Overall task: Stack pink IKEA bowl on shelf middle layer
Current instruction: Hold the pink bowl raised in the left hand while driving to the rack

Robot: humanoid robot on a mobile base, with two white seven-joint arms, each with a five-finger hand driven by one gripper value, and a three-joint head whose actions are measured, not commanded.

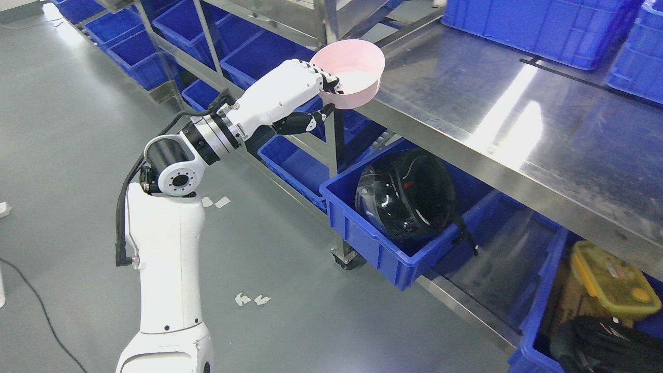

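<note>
Left hand: the left hand point(305, 90) reaches toward the upper middle of the frame, its fingers point(326, 79) hooked over the near rim of the pink bowl point(354, 72) and its thumb under it, gripping it.
Pink bowl: upper middle of the frame, upright, at the near corner edge of the steel shelf point(497, 119); it is held clear of the steel.
Below the shelf: a blue bin point(373, 243) holds a black helmet point(409, 194).
Lower right: a yellow lidded box point(614, 280).
Upper right: blue crates point(549, 26) on the shelf.
Right arm: not visible.

Grey floor point(62, 129), steel shelf point(497, 103), blue bins point(378, 243) beneath.
</note>
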